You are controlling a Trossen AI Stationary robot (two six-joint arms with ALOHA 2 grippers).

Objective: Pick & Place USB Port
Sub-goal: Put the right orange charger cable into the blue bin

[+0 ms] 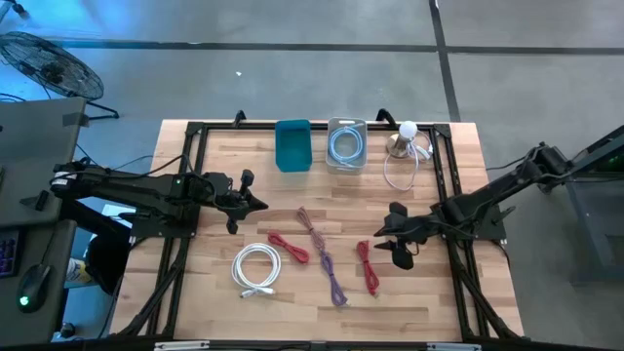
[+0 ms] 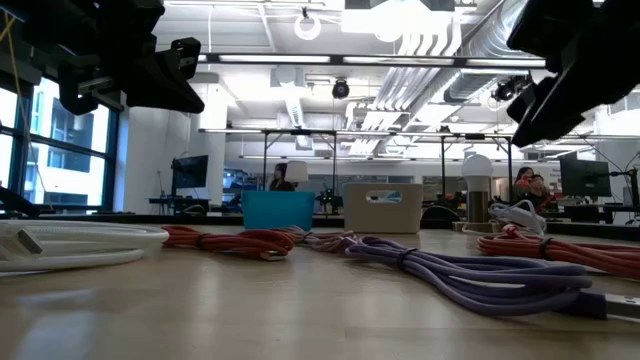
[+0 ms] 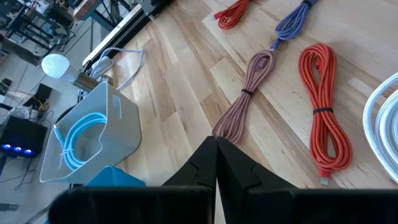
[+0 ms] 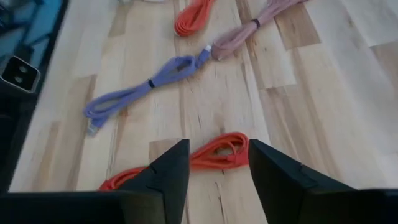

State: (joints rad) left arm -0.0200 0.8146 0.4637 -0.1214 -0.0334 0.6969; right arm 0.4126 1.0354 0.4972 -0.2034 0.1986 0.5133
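USB cables lie loose on my bench (image 1: 214, 292), none held: white coil (image 1: 255, 268) front-left, short red one (image 1: 289, 247) beside it, brownish-pink one (image 1: 313, 225) running into the purple one (image 1: 334, 276) at centre, another red one (image 1: 369, 268) to the right of those. Containers sit along the far edge: teal bin (image 1: 292, 145), contents not visible from above or in the low view; grey bin (image 1: 346, 144) just beside it, holding a coiled light-blue cable (image 1: 345, 146). Left wrist view confirms the blue coil lying in the grey bin (image 3: 93, 140). Right of the grey bin stands a small lamp with a white bulb (image 1: 407, 131), its white cord (image 1: 402, 168) looped on the bench. My left tool (image 1: 255, 203) hangs above the bench left of centre, fingers pressed together, nothing between them, nose toward the brownish-pink cable (image 3: 242, 106). My right tool (image 1: 383, 236) hovers just over the right-hand red cable (image 4: 211, 155), fingers partly open with that cable showing in the gap, not gripped. Both tools are clear of the bins.
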